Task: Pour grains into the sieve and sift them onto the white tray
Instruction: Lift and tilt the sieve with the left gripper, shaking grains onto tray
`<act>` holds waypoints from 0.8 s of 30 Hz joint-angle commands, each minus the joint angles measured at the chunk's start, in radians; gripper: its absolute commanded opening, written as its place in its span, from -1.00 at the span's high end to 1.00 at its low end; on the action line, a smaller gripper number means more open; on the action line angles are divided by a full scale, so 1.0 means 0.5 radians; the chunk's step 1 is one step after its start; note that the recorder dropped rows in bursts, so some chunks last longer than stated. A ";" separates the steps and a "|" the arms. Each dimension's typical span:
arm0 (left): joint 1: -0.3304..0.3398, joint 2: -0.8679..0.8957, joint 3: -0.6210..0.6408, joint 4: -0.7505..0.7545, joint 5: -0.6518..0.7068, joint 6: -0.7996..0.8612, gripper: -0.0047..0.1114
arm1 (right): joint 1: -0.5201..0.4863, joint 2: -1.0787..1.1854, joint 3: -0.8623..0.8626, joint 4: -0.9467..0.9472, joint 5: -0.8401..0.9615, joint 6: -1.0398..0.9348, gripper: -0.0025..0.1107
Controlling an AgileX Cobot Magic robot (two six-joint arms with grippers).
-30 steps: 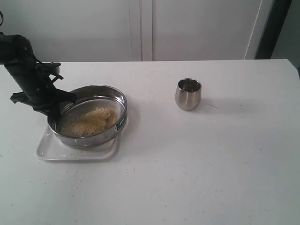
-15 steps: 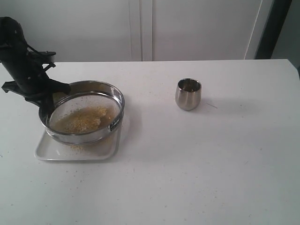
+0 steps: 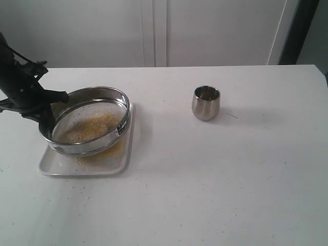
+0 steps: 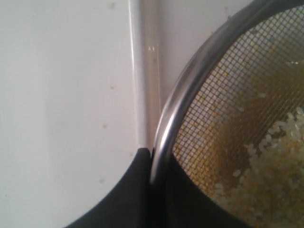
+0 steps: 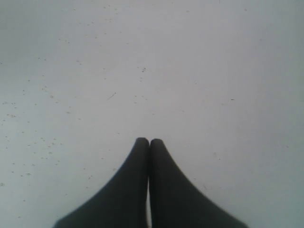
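The steel sieve (image 3: 87, 120) hangs tilted just above the white tray (image 3: 57, 166), its black label facing front right. My left gripper (image 3: 45, 119) is shut on the sieve's left rim (image 4: 167, 128); one finger sits outside the wall, one inside on the mesh. Whitish and yellow grains (image 3: 95, 125) lie on the mesh (image 4: 266, 156). Small yellow grains (image 3: 84, 160) are scattered on the tray under the sieve. My right gripper (image 5: 149, 140) is shut and empty over bare table, outside the exterior view.
A small steel cup (image 3: 206, 102) stands upright on the white table (image 3: 215, 179), well to the right of the tray. White cabinet doors rise behind the table's far edge. Tiny specks dot the tabletop under my right gripper.
My left gripper has carried the sieve leftward and slightly up over the tray. The grains in it have spread thinner, and more fine yellow grain lies on the tray.
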 commanded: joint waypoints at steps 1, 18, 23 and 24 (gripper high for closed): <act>-0.002 0.003 -0.022 -0.081 -0.047 -0.032 0.92 | -0.010 -0.013 0.007 -0.017 -0.021 0.000 0.96; -0.006 -0.141 0.113 -0.045 -0.033 0.007 0.92 | -0.010 -0.013 0.007 -0.017 -0.021 0.000 0.96; -0.002 0.030 -0.127 0.037 0.034 -0.128 0.92 | -0.010 -0.013 0.007 -0.017 -0.021 0.000 0.96; -0.002 0.046 -0.145 0.039 0.121 -0.128 0.92 | -0.010 -0.013 0.007 -0.017 -0.021 0.000 0.96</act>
